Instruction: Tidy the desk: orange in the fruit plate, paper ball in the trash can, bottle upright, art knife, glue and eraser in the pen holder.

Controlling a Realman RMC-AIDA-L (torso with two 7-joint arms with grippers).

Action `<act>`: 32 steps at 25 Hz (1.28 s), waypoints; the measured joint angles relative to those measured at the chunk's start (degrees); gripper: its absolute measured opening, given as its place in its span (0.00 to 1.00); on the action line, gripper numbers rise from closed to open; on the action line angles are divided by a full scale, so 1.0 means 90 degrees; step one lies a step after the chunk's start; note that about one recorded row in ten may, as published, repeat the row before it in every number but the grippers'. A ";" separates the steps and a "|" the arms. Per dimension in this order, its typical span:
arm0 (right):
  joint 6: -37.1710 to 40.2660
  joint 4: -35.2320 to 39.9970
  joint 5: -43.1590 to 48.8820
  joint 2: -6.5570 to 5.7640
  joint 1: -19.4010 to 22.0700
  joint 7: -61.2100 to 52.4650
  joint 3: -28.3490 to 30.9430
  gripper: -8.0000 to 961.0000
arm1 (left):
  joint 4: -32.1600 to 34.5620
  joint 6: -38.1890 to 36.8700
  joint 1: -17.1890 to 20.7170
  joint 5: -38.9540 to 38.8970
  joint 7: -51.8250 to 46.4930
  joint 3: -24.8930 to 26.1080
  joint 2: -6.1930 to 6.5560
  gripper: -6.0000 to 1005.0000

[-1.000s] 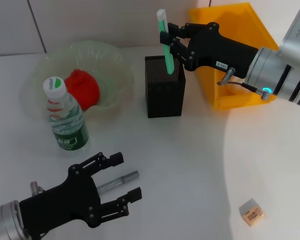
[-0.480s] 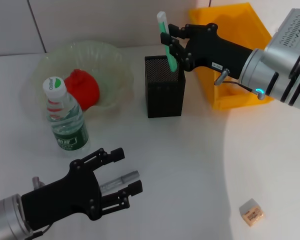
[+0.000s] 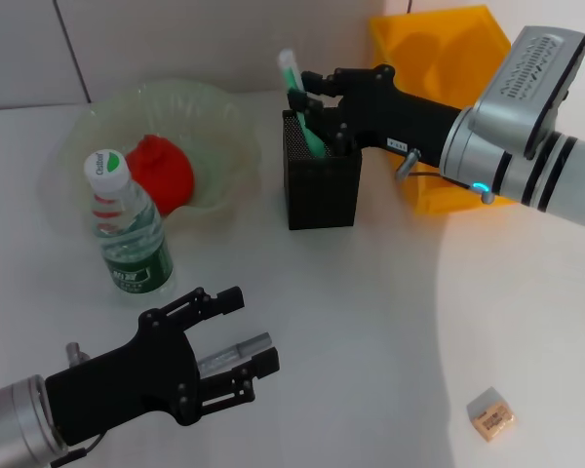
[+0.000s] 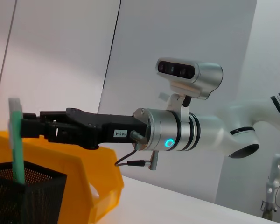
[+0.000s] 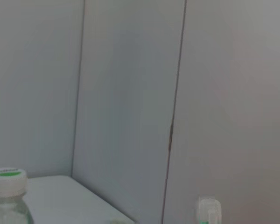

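Head view: The right hand (image 3: 310, 97) is positioned over the black mesh pen holder (image 3: 321, 185), which stands at 12 o'clock on the white surface (image 3: 370, 322). A slim green art knife with a pale cap (image 3: 299, 101) is being released between its opening fingers; the knife is tilted, with its lower end inside the holder and its cap leaning toward 11 o'clock. A yellow plastic bin (image 3: 444, 73) is located at 1 o'clock, behind the right arm. A translucent pale-green fruit plate (image 3: 219, 122) is located at 10 o'clock and carries a red-orange round fruit (image 3: 162, 172). A clear plastic water bottle with a white cap and green label (image 3: 129, 229) stands upright just in front of the plate. The left hand (image 3: 244, 336) is located at 7 o'clock, its fingers spread on either side of a silver cylindrical glue stick (image 3: 236, 350) lying on the surface; contact with the stick cannot be confirmed. A small beige block eraser (image 3: 491, 413) lies at 5 o'clock, well apart from both hands.

Left wrist view: The right hand (image 4: 24, 129) is seen from the side, with the art knife (image 4: 16, 140) being released upright into the pen holder (image 4: 28, 193). The yellow bin (image 4: 98, 179) is seen behind the holder.

Right wrist view: The bottle cap (image 5: 7, 179) and the pale tip of the art knife (image 5: 208, 210) are seen before a grey panelled wall (image 5: 130, 93).
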State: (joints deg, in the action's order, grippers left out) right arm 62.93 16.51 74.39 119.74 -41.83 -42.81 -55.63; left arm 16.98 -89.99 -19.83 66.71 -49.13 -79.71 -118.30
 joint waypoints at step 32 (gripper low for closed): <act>0.6986 0.6828 0.7727 -0.0599 0.0293 -0.5308 -0.0001 0.84 | 0.0015 0.0013 0.0171 0.0157 0.0094 -0.0022 0.0006 0.83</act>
State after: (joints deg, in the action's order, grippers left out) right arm 125.80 77.96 143.93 114.35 -39.19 -90.58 -55.63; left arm 17.12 -89.87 -18.29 68.13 -48.28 -79.91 -118.24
